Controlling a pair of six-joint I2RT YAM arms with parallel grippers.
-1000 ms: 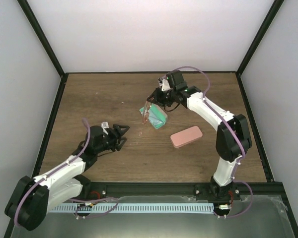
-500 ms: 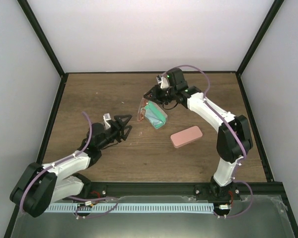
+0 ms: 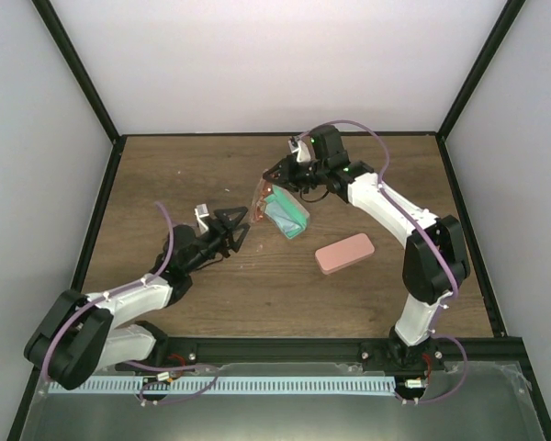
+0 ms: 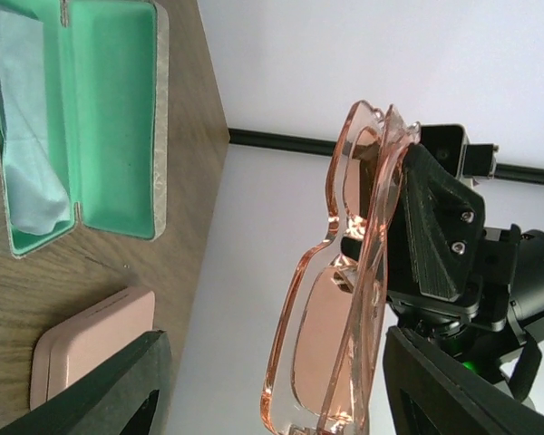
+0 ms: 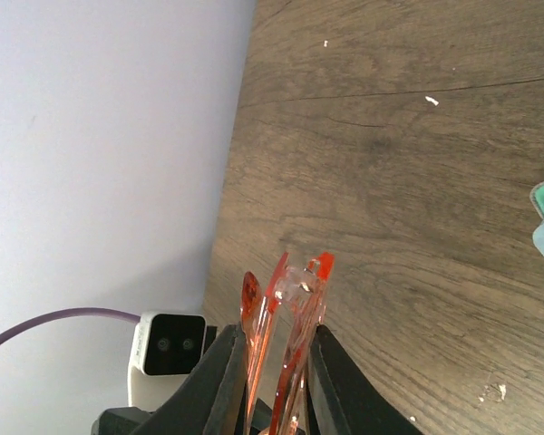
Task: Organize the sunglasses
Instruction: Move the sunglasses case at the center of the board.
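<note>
The right claw is clenched on a pair of sunglasses, pinching them at one end. The pair is folded, with a translucent pinkish frame and rosy lenses. It hangs in the air above the counter, touching nothing else, just to the left of an open case.

The left claw is released, jaws spread wide, and aims at the sunglasses from close by. In its wrist view the frame sits between the two dark fingers, but neither finger touches it.

The open case has a green lining and lies on the counter with a pale blue cloth tucked in one half. A pink case lies shut nearer the arm bases, well apart from the open one. Whether it holds anything cannot be told.

The task appears to be midway. One pair is lifted and looks ready to be handed over or steadied, but it is not yet in the open case, and that case is not yet closed. No second pair shows in any view.
</note>
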